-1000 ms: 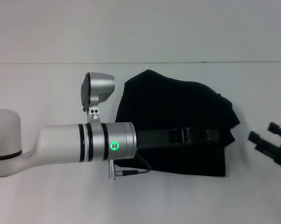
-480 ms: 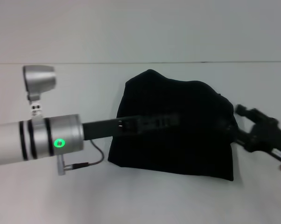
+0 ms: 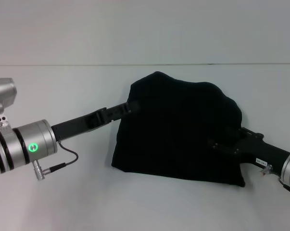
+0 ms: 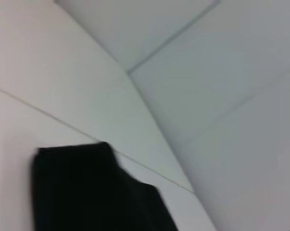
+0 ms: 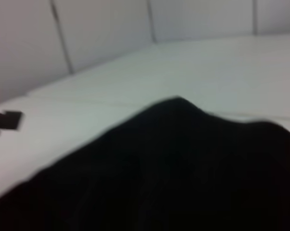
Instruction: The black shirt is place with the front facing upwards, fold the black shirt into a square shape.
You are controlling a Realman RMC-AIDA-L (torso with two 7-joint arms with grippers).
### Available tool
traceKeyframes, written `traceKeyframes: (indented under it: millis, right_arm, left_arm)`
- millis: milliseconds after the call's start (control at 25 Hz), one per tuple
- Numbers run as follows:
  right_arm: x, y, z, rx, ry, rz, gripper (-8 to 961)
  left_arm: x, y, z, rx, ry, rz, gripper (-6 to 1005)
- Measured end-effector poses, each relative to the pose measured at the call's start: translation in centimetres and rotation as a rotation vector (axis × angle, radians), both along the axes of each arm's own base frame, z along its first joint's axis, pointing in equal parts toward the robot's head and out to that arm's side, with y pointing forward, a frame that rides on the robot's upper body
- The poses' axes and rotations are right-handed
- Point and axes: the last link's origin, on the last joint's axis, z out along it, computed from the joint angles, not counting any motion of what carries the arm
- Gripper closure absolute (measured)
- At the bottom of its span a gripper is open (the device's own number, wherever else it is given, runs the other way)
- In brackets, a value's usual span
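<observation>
White table, folded black shirt, right gripper apparently touching

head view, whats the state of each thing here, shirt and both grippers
black shirt: folded into a rough lumpy block, lying flat on the white table, no lettering showing
left gripper: high at the shirt's left edge, not touching it
right gripper: over the shirt's lower right part

a white table is carrying the shirt, which is lying bunched in a rough, rounded heap near the middle, its bottom edge fairly straight and its top humped. the table's far edge is meeting a pale wall.
</observation>
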Motion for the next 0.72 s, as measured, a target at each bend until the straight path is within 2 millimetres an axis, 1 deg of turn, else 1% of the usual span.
traceKeyframes:
  millis: [160,320,560,720]
  right_arm:
    - [1.0,0.1,0.0,0.014,-0.037,-0.053,120]
    - [1.3,0.0,0.3,0.03,-0.025,-0.065,120]
    - [0.5,-0.6,1.7,0.057,0.04,0.026,121]
    - [0.1,-2.1,2.4,0.046,0.044,0.139,120]
  left_arm:
    - [-0.4,0.5,0.0,0.015,0.019,0.034,36]
    - [-0.3,0.9,0.2,0.018,0.023,0.045,41]
    - [0.2,2.5,0.6,-0.025,0.02,0.1,48]
    - [0.4,3.9,0.5,-0.077,0.052,0.172,52]
